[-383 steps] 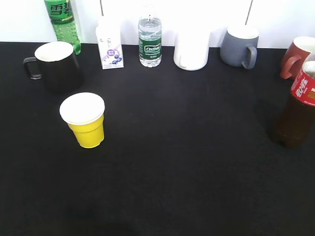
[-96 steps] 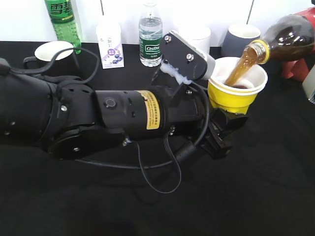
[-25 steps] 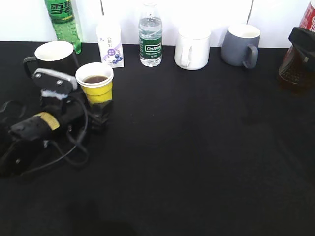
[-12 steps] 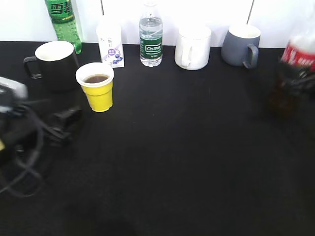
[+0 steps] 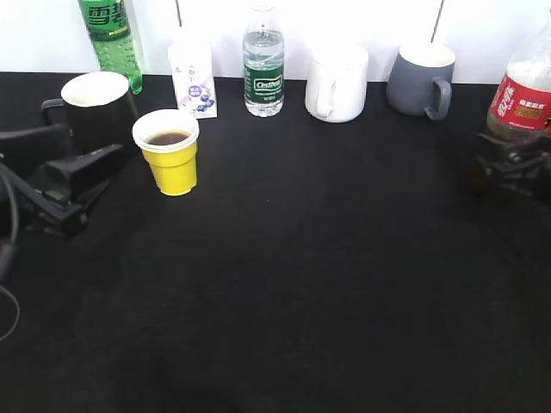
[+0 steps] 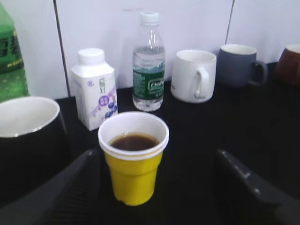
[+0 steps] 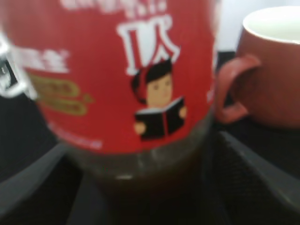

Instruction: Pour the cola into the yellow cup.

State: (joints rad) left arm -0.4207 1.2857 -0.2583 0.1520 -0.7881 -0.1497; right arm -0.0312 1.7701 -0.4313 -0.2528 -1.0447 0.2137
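Left gripper (image 6: 154, 187) jaws spread, facing the yellow cup (image 6: 133, 157)

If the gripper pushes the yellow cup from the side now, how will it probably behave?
The yellow cup looks like thin disposable plastic, so it would probably flex if squeezed. It tapers to a narrow base, so a high push may tip it. It holds dark cola, partly filled, which could spill onto the black table.
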